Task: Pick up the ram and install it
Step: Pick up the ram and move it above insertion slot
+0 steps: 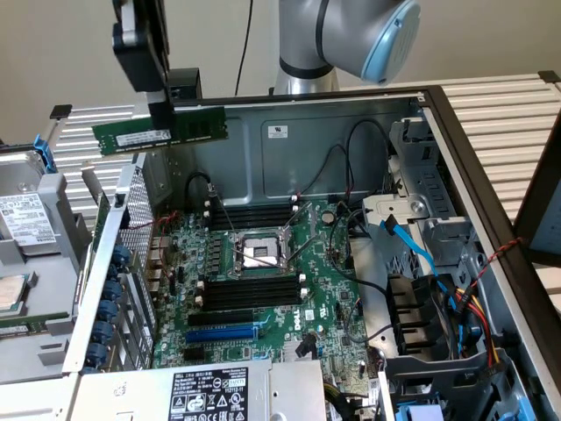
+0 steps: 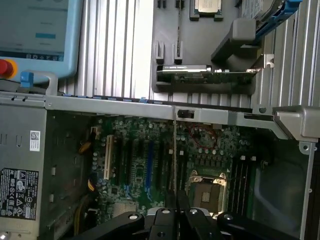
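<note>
- I see the open computer case [image 1: 289,158] lying on its side, its inside facing up toward the exterior camera.
- The grey robot arm [image 1: 351,35] stands behind the case's far wall, at the top of the exterior view.
- The green motherboard [image 1: 324,289] covers the floor of the case. In the wrist view I look straight down onto it.
- A power supply [image 1: 210,390] with a black-and-white label sits at the near edge of the case.
- The gripper [image 1: 161,123] hangs high on the exterior view's left, above the case's side wall. Its fingers are clenched on the ram.
- The ram [image 1: 197,130] is in the air, level, gripped near its middle, with its white label on the exterior view's left of the fingers. It is well above the board and touches nothing but the gripper. In the wrist view I see it edge-on as a thin line [image 2: 175,160] running out from between the fingers [image 2: 170,202].
- One bank of long black memory slots [image 1: 250,289] lies just on the near side of the processor socket; another bank [image 1: 254,215] lies on its far side.
- The processor socket [image 1: 260,253] sits between the two banks, with its metal frame showing.
- A blue slot [image 1: 223,333] lies near the power supply, alongside the nearer black bank.
</note>
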`<state>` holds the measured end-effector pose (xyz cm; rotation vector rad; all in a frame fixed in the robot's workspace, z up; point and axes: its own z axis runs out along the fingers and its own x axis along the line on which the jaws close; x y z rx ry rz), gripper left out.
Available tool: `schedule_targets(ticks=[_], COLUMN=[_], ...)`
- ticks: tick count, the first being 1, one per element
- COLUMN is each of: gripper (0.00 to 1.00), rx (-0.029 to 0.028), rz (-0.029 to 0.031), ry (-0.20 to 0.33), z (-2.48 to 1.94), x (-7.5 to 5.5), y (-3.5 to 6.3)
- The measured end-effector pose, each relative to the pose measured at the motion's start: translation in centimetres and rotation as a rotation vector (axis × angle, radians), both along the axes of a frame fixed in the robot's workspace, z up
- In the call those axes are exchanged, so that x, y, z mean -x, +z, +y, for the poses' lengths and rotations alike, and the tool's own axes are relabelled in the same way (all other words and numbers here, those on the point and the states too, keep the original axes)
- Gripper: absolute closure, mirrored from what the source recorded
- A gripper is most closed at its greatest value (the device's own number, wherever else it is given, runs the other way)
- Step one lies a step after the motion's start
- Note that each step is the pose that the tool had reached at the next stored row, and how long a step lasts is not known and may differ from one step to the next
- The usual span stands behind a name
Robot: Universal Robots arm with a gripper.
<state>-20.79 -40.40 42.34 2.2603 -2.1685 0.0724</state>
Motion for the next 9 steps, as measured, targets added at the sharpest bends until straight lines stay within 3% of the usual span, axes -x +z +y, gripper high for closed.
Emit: schedule_targets(ticks=[9], gripper=[0.87], rx=[-0.0001], rz=[0.0011], ry=[0.000], z=[0.69], x=[-3.6], y=[-0.14])
